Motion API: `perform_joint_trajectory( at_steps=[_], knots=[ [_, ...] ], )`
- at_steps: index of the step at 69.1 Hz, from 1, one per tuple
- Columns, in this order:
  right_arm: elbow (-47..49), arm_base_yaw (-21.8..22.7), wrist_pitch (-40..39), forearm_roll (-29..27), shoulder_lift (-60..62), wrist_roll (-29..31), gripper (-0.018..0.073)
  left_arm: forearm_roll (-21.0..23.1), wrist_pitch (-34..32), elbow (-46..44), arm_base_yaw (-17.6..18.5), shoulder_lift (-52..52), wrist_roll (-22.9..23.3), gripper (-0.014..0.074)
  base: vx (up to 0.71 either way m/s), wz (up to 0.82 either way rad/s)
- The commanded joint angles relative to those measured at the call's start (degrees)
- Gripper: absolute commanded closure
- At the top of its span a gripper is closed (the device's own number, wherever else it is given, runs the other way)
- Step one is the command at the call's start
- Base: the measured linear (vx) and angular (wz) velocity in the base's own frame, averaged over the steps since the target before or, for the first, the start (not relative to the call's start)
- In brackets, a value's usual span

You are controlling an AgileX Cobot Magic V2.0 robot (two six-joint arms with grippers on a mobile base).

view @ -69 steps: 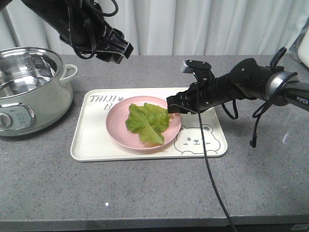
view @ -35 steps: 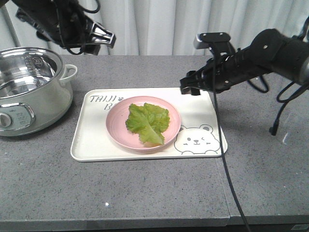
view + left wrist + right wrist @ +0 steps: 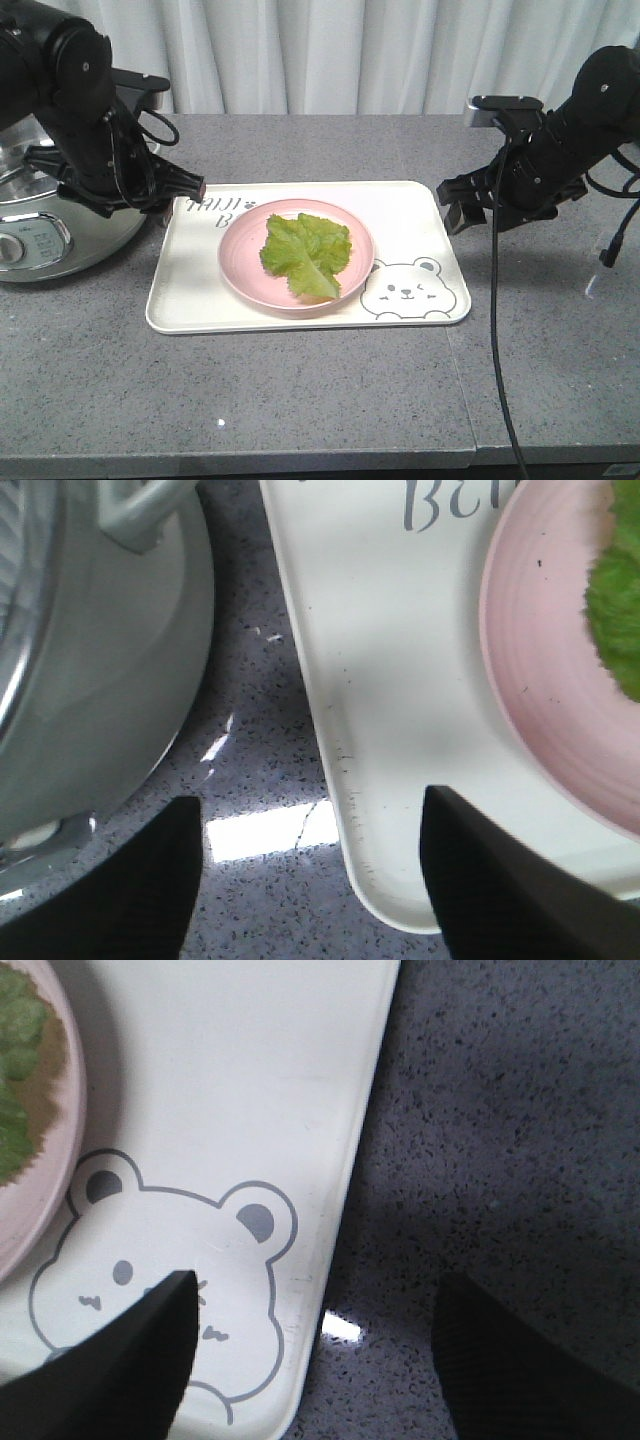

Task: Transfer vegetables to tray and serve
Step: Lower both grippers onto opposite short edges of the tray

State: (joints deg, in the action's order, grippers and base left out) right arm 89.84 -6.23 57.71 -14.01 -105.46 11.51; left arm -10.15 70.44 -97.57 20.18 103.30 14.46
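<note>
One green lettuce leaf (image 3: 305, 255) lies on a round pink plate (image 3: 240, 272) that stands on the cream bear tray (image 3: 200, 300). My left gripper (image 3: 190, 190) is open and empty, low at the tray's left edge. In the left wrist view (image 3: 310, 880) one finger is over the tray (image 3: 390, 710) and the other over the counter. My right gripper (image 3: 455, 205) is open and empty at the tray's right edge. In the right wrist view (image 3: 315, 1360) it straddles the tray rim (image 3: 345, 1190) beside the bear drawing (image 3: 160, 1260).
A steel electric pot (image 3: 60, 190) stands close to the left of the tray, right beside my left gripper; it also shows in the left wrist view (image 3: 100, 680). A black cable (image 3: 495, 330) hangs from the right arm. A curtain closes the back.
The left arm has come down, the right has risen a little, and both have moved outward. The left went from high at the back to the tray's left edge. The right drew away from the plate to the tray's right edge.
</note>
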Motion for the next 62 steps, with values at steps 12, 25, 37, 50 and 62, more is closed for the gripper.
perform_joint_trajectory(
  at_steps=[12, 25, 37, 50, 62],
  knots=[
    [1.7, 0.4, 0.1, -0.7, -0.3, 0.0, 0.0083, 1.3, -4.5, 3.4, -0.1, -2.6, 1.6, 0.0153, 0.0, 0.0],
    [1.7, 0.4, 0.0, -0.9, -1.6, -0.1, 0.0083, 4.4, -6.8, 6.5, -1.3, -2.6, 1.8, 0.0153, 0.0, 0.0],
    [1.7, 0.4, -0.2, -0.9, -2.3, -0.5, 0.0083, 4.7, -8.4, 8.8, -2.6, -2.6, 1.8, 0.0153, 0.0, 0.0],
    [1.7, 0.4, -0.1, -1.0, -3.5, -0.6, 0.0083, 5.1, -9.1, 8.9, -2.7, -1.9, 1.8, 0.0153, 0.0, 0.0],
    [1.7, 0.4, 0.1, -1.3, -4.9, -0.6, 0.0083, 6.8, -9.2, 8.9, -2.7, 0.0, 1.7, 0.0153, 0.0, 0.0]
  ],
)
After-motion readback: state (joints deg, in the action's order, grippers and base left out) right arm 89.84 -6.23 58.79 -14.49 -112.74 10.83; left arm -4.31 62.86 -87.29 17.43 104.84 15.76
